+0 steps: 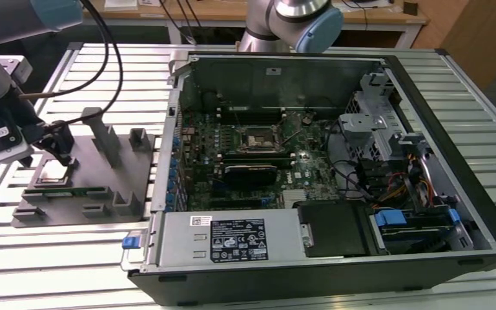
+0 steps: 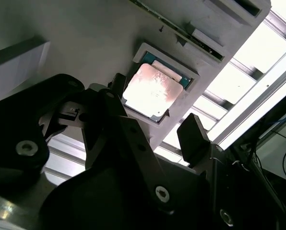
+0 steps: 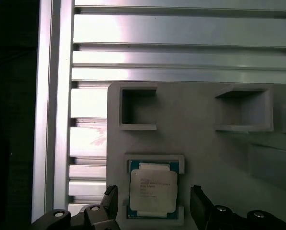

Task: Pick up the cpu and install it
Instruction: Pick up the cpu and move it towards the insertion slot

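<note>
1. Cpu [image 3: 152, 190] lay flat in a shallow square pocket of the grey fixture plate [image 3: 205, 143], silver top up, with a thin green rim showing around it.
2. The gripper [image 3: 154, 201] hung over it with the claw released. Its two black fingers [image 3: 198, 203] were spread wider than the chip, one on each side, and gripped nothing. In the first wrist view the pocket's raised rim showed between each finger and the chip.
3. In the second wrist view the cpu [image 2: 150, 91] shone under glare between the parted halves of the gripper [image 2: 154, 104]. One fingertip [image 2: 118, 84] stood close by a corner of the chip; whether it touched could not be told.
4. In the exterior view the gripper [image 1: 56, 154] was at the exterior view's left, just above the cpu [image 1: 54, 171] on the fixture plate [image 1: 101, 194].
5. That view also took in the slatted metal table [image 1: 75, 258] and the open computer case [image 1: 317, 161] beside the plate.
6. Inside the case, the motherboard socket [image 1: 257, 139] sat well apart from the chip.
7. A green memory stick [image 1: 69, 190] lay in the plate near the chip.
8. The first wrist view showed a square recess [image 3: 138, 108] in the plate beyond the chip.
</note>
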Available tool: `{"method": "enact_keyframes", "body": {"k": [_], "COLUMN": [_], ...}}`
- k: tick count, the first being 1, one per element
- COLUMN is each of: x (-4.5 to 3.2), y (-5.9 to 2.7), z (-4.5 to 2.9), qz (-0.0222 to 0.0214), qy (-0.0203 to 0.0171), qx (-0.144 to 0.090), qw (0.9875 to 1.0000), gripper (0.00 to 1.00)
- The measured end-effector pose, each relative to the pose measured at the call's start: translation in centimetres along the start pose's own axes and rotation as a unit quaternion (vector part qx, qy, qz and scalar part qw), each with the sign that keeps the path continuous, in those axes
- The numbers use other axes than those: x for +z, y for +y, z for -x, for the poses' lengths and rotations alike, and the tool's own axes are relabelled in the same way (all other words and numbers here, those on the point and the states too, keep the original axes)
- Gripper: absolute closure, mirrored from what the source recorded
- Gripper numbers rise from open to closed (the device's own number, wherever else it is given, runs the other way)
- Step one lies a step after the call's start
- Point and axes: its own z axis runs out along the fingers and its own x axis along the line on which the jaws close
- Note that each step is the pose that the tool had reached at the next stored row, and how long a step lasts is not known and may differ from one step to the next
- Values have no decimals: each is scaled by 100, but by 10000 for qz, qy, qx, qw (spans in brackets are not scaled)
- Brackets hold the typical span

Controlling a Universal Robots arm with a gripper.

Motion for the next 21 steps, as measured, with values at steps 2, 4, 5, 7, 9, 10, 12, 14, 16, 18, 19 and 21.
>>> {"method": "enact_keyframes", "body": {"k": [2,4,5,7,9,10,12,14,16,18,19,21], "x": [14,21,23,28,30,31,31,31,31,32,32,36], "y": [0,-1,-1,-1,-1,-1,-1,-1,-1,-1,-1,-2], "z": [1,1,1,2,2,2,2,2,2,2,2,2], "qz": [0,0,-1,0,0,0,0,0,0,0,0,0], "qy": [-1,1,1,0,0,0,0,0,0,0,0,-1], "qx": [2,2,2,2,2,2,2,2,2,2,3,15], "qw": [10000,10000,10000,10000,10000,10000,10000,10000,10000,10000,10000,10000], "gripper": [29,29,29,29,29,29,29,29,29,29,29,29]}}
